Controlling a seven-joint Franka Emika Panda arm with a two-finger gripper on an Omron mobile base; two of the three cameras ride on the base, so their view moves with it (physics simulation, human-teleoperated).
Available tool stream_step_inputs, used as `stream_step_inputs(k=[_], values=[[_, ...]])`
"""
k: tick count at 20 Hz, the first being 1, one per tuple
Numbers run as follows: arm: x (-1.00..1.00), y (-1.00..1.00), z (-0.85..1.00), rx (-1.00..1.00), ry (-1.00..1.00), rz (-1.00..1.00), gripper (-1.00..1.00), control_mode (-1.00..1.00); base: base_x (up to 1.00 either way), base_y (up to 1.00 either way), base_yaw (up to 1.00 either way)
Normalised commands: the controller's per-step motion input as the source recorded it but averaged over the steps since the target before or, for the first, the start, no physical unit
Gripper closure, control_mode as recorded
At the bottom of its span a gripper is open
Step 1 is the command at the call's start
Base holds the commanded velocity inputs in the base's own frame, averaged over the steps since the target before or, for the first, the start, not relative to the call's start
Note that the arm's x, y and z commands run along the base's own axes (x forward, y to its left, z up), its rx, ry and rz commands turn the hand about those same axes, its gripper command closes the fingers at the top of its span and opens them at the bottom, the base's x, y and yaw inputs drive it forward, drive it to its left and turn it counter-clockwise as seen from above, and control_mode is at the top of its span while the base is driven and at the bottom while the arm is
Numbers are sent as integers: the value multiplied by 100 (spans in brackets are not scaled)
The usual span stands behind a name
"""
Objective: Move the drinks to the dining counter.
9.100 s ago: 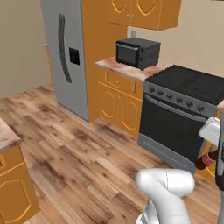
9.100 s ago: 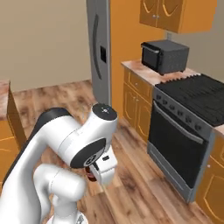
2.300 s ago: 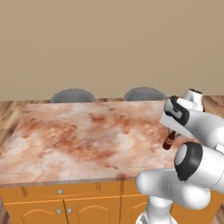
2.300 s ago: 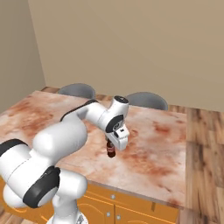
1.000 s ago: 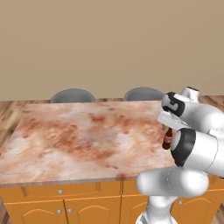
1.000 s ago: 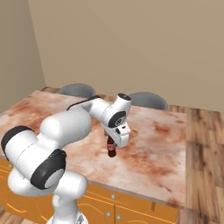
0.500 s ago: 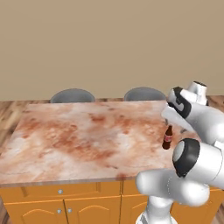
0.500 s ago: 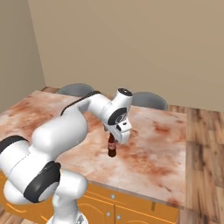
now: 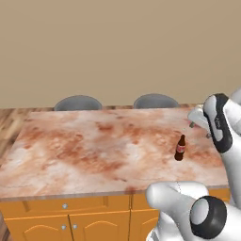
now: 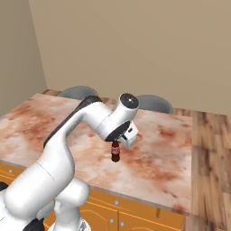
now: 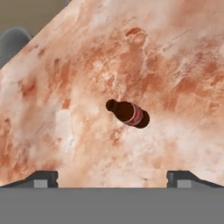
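Note:
A small dark-brown bottle with a red label (image 9: 180, 148) (image 10: 115, 152) stands upright and free on the dining counter (image 9: 94, 150) (image 10: 162, 167), toward its right side. In the hand view I look down on the bottle (image 11: 129, 114) against the marbled counter (image 11: 65, 131). My gripper (image 9: 199, 130) (image 11: 112, 179) hangs above the bottle, slightly to its right and clear of it. It is open, with the fingertips (image 11: 41, 178) wide apart and nothing between them. My forearm partly covers the hand in the right base view.
Two grey stools (image 9: 77, 102) (image 9: 155, 100) stand behind the counter's far edge. Orange cabinet doors (image 9: 66, 221) run below its near edge. Wooden floor (image 10: 212, 149) lies past the counter's right end.
The gripper has finished opening and risen away from the bottle, which stays standing on the counter. Long before, the base stood by the stove; the whole view has shifted since.

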Motion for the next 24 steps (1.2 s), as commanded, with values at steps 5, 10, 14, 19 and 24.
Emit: stream_step_inputs(k=[5, 10, 14, 19, 24], values=[[-97, 0, 20, -5, -63, 17, -100, -100, 0, 0, 0], [-73, 1, 4, -3, -55, 15, -100, -100, 0, 0, 0], [-18, 3, 0, -1, -23, 7, -100, 100, 0, 0, 5], [0, 0, 0, 0, 0, 0, -100, 100, 9, 0, 7], [0, 0, 0, 0, 0, 0, -100, 100, -74, -30, 4]])
